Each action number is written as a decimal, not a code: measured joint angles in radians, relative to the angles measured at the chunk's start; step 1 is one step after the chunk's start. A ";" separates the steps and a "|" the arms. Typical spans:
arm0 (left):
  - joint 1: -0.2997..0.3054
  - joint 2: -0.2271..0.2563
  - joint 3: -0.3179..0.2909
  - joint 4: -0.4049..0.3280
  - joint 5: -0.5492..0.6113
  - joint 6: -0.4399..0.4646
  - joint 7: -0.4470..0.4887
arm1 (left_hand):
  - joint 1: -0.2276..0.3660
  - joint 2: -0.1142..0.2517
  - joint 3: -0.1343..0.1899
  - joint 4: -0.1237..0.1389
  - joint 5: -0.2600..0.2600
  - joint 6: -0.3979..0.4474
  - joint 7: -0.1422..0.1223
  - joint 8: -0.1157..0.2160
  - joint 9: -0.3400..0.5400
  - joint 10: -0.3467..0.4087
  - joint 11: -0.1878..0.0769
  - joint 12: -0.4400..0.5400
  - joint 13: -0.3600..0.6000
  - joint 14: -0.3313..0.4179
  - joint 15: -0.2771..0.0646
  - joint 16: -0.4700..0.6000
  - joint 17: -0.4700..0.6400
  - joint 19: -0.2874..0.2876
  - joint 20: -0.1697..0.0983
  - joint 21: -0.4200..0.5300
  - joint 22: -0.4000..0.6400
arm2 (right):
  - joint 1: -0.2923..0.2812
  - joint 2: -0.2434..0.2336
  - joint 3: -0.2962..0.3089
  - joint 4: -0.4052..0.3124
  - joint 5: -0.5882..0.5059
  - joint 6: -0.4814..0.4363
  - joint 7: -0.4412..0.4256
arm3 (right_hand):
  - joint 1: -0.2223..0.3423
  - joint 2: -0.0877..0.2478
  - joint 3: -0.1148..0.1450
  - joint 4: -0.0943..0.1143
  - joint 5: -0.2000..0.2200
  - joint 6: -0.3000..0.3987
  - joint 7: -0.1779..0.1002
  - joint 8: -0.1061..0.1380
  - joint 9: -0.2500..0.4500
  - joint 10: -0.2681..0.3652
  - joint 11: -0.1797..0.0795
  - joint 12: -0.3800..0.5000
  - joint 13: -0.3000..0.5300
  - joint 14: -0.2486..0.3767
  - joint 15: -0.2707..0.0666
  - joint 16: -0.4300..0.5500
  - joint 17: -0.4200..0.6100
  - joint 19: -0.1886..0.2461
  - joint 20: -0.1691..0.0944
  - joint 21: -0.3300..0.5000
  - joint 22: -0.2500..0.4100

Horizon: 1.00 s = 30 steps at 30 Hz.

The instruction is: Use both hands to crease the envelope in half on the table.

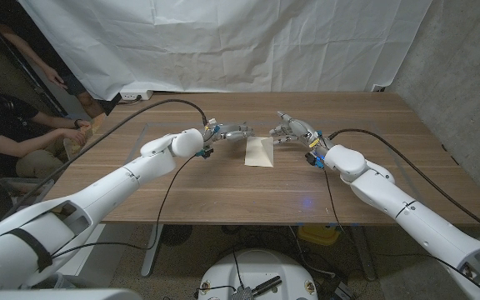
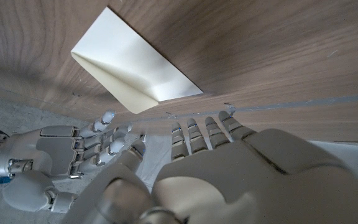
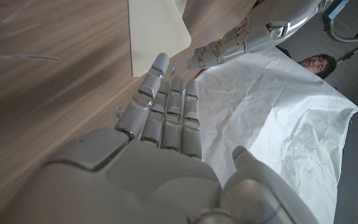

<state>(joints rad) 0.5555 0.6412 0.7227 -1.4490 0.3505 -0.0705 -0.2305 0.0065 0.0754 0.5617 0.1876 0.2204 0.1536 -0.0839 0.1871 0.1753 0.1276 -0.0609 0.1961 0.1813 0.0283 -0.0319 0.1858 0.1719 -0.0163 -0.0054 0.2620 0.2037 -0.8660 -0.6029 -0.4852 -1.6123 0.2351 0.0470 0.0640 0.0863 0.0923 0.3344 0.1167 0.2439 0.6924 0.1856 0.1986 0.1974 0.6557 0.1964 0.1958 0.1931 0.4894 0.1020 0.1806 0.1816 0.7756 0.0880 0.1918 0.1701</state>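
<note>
Matt cream paper envelope (image 1: 259, 152) on a grained wood surface (image 1: 223, 187); wrinkled white cloth backdrop (image 1: 223, 42); smooth pale plastic fingers (image 3: 166, 106).

White arms (image 1: 123, 179), grey-silver hands, black cables (image 1: 407, 158).

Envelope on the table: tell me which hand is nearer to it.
Roughly equal; neither is clearly nearer. The left hand is beside the envelope on the robot's left, the right hand beside it on the right. Both hover, the left open and the right part open, not touching it.
</note>
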 measured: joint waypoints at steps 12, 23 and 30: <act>0.036 0.005 -0.050 0.026 -0.166 -0.053 0.048 | 0.000 0.000 0.000 0.000 0.000 -0.009 0.009 0.000 0.000 0.000 0.000 0.000 0.000 0.004 -0.004 0.000 0.000 0.004 0.004 0.000 -0.004 | -0.025 0.047 0.034 0.062 0.086 0.092 -0.013 | 0.012 0.002 0.009 -0.009 -0.001 -0.013 0.002 -0.001 0.000 -0.013 -0.001 0.000 0.000 -0.014 0.000 0.000 0.000 -0.015 -0.002 -0.004 0.000; 0.057 -0.006 -0.079 0.073 -0.268 -0.106 0.079 | 0.000 0.000 0.000 0.000 0.000 -0.029 0.011 -0.010 0.000 -0.007 0.007 0.000 0.000 0.004 -0.004 0.000 0.000 0.007 0.000 0.000 -0.004 | -0.034 0.089 0.055 0.109 0.139 0.176 -0.033 | 0.025 -0.001 0.020 -0.020 -0.004 -0.045 -0.002 -0.007 0.000 -0.045 -0.005 -0.008 0.000 -0.045 0.001 -0.007 0.000 -0.047 0.000 -0.008 0.000; 0.062 -0.023 -0.092 0.123 -0.360 -0.173 0.096 | 0.005 -0.005 0.003 -0.003 0.000 -0.040 0.015 -0.010 0.000 -0.018 0.007 0.000 0.000 0.004 -0.004 0.000 0.000 0.010 0.003 0.000 -0.004 | -0.038 0.130 0.072 0.152 0.163 0.232 -0.051 | 0.029 0.003 0.026 -0.026 -0.004 -0.052 -0.009 -0.007 0.000 -0.055 -0.005 -0.008 0.000 -0.057 0.003 -0.007 0.000 -0.059 -0.002 -0.007 0.000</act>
<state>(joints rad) 0.6170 0.6187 0.6308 -1.3265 -0.0094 -0.2433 -0.1348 0.0118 0.0700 0.5648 0.1846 0.2204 0.1138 -0.0693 0.1773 0.1753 0.1097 -0.0535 0.1961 0.1814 0.0321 -0.0357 0.1858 0.1720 -0.0059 -0.0021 0.2620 0.1998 -0.9035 -0.4725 -0.4132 -1.4602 0.3982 0.2794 0.0127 0.1155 0.0955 0.3603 0.0909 0.2399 0.6407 0.1766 0.1918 0.1974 0.6002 0.1910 0.1882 0.1931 0.4324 0.1054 0.1736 0.1818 0.7166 0.0862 0.1843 0.1700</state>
